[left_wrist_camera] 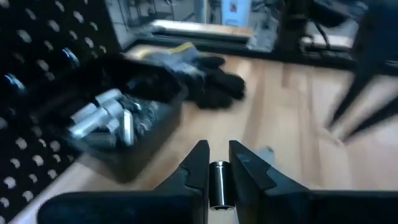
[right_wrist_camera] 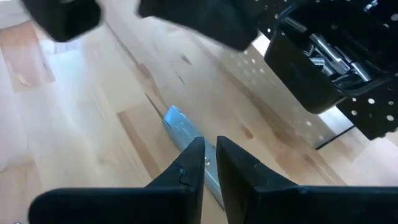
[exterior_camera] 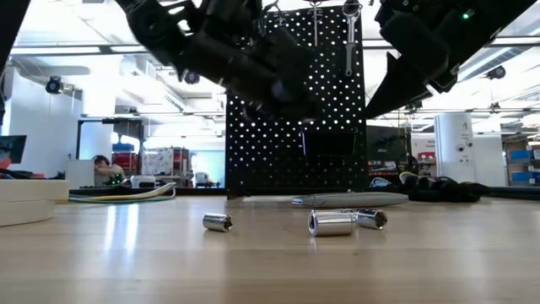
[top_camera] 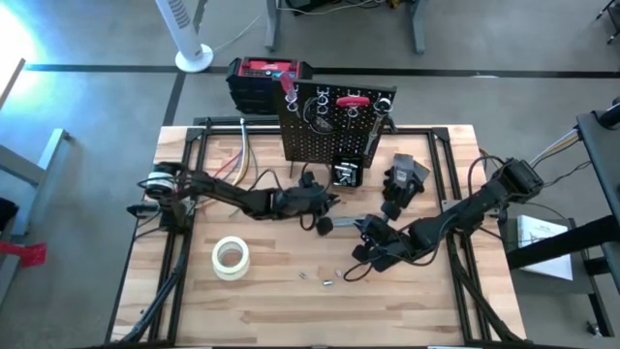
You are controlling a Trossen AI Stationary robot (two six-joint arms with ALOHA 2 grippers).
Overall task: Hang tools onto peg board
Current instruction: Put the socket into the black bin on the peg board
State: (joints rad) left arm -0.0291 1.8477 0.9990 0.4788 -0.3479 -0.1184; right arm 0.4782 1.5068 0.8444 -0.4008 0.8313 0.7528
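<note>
My left gripper (left_wrist_camera: 219, 147) is shut on a short silvery bit (left_wrist_camera: 218, 182), in the air just in front of the small black bin (left_wrist_camera: 118, 127) that holds several more bits. The bin hangs low on the upright black peg board (top_camera: 329, 121). A red-handled tool (top_camera: 351, 99) and a wrench (exterior_camera: 350, 34) hang near the board's top. My right gripper (right_wrist_camera: 210, 148) is shut above a long grey metal tool (right_wrist_camera: 181, 132). That tool lies flat on the table (exterior_camera: 350, 200). Three loose bits (exterior_camera: 337, 222) rest on the near boards. My left gripper pinches the silvery bit's round sides (left_wrist_camera: 218, 171) between its two fingers, with the bit's length lying along the fingers. The fingers come from the table's left, slanting a little downward. The bit is lifted clear of the table.
A whitish tape roll (top_camera: 231, 257) lies at the near left. Black gloves (top_camera: 405, 179) lie right of the bin. A red-and-black box (top_camera: 266, 82) stands behind the board. Cables (top_camera: 242, 155) run along the far left. Bare wood (top_camera: 291, 310) stretches along the near edge.
</note>
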